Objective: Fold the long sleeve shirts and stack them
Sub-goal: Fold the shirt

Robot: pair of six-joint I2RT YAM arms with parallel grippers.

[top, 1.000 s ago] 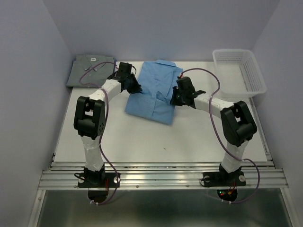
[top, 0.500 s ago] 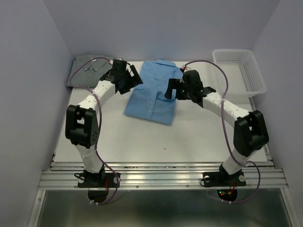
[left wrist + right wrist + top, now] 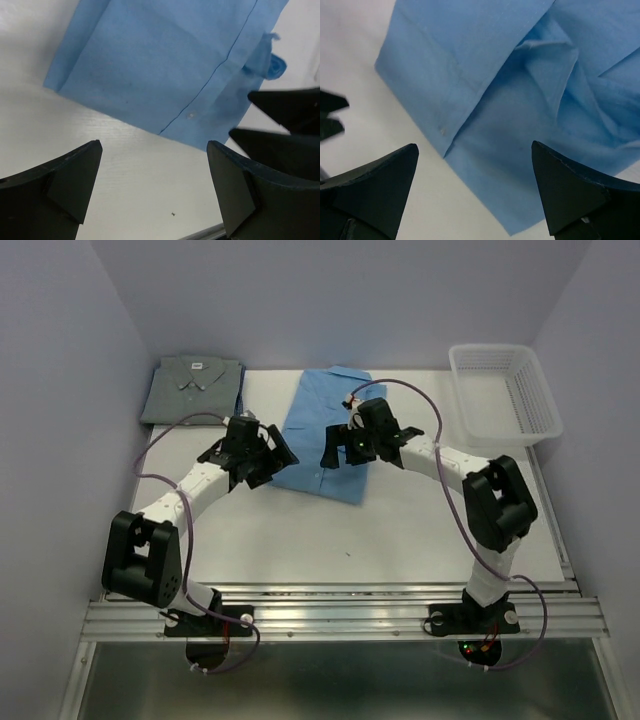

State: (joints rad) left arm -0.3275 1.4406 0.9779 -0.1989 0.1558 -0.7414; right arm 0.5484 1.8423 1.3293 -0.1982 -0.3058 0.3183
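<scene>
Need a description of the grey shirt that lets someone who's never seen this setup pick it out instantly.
Start at the white table and go to its far left corner, by the wall. The grey shirt lies there, folded flat, collar facing the back. Unlike the blue shirt at mid-table, it is dull grey with a small white neck label.
</scene>
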